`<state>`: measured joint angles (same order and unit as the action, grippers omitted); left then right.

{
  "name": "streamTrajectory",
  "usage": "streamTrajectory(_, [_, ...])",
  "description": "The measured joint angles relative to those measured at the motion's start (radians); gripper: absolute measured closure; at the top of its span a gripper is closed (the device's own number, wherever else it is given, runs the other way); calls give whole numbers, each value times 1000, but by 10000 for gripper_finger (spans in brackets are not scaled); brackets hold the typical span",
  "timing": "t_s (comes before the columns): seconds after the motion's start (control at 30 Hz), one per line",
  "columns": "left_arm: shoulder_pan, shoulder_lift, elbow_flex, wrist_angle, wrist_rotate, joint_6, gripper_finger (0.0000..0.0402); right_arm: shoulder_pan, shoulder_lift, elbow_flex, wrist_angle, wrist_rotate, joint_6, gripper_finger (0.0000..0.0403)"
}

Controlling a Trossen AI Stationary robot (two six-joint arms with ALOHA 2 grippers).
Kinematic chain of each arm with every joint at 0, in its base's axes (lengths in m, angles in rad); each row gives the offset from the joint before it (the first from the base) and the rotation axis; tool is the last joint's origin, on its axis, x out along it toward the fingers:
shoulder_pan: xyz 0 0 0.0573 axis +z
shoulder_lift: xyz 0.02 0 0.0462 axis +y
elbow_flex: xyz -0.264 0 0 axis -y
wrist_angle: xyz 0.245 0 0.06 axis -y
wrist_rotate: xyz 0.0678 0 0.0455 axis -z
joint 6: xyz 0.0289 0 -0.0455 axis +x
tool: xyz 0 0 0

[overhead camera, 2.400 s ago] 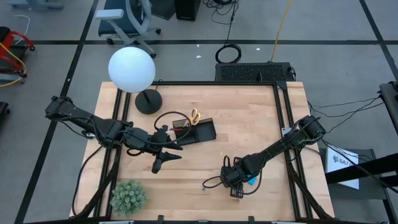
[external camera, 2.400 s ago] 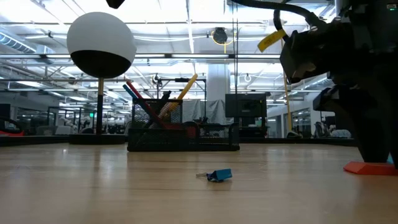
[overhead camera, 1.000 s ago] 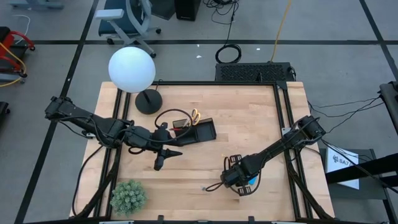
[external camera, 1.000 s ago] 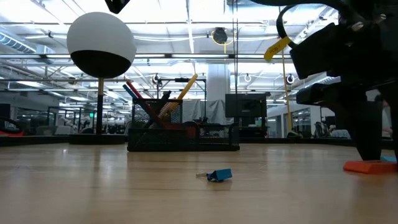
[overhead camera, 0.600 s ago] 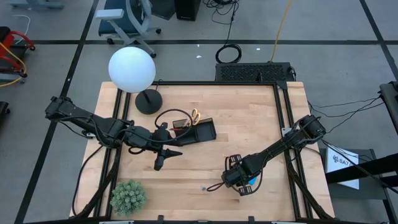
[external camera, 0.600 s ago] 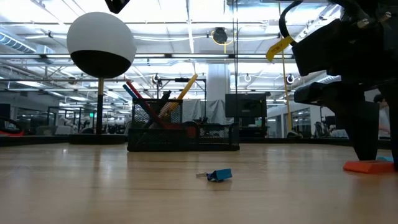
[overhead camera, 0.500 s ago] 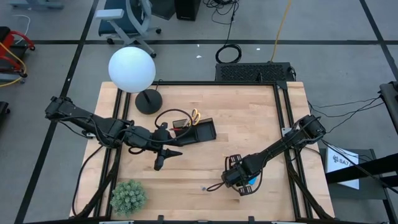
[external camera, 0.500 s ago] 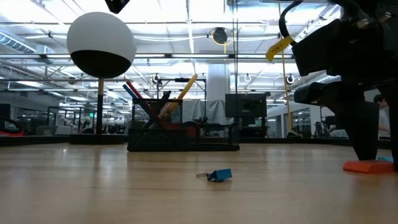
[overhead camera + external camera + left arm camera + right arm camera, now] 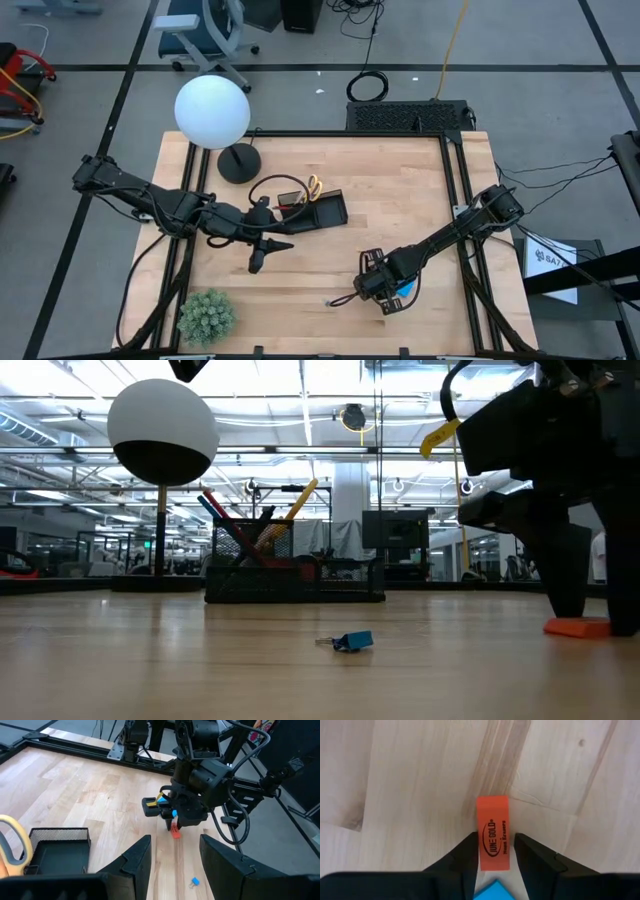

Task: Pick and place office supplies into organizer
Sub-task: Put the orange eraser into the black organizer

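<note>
The right tool [image 9: 494,851] straddles an orange eraser [image 9: 493,833] lying flat on the desk [image 9: 400,200], its fingers narrowly parted against the long sides, not visibly clamped. Light, stiff and rubbery, it should grip well there. The left tool [image 9: 172,865] hangs open near the organizer [image 9: 318,211].

You are viewing a grey floor [image 9: 90,40] with dark seams, an office chair [image 9: 205,35] standing beyond the table, ceiling lights [image 9: 300,405] glowing overhead.

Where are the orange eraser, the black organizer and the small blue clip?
orange eraser [image 9: 493,833]: right wrist view, its printed face.
organizer [image 9: 294,588]: low view, its mesh front.
blue clip [image 9: 354,642]: low view, its blue body.
</note>
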<state>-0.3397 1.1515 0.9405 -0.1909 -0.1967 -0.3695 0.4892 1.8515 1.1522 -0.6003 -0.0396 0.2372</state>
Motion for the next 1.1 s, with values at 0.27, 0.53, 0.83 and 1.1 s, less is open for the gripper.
streamTrajectory(0.27, [0, 0, 0, 0, -14, -2, 241, 0, -1, 1, -1, -20, -24, 322])
streamTrajectory(0.53, [0, 0, 0, 0, -15, -2, 241, -1, -3, 2, -1, -36, -25, 353])
streamTrajectory(0.83, [0, 0, 0, 0, -15, -2, 241, -21, -8, 2, 2, -54, 10, 356])
streamTrajectory(1.1, [0, 0, 0, 0, -15, -2, 241, -61, -49, 1, 25, -40, -3, 357])
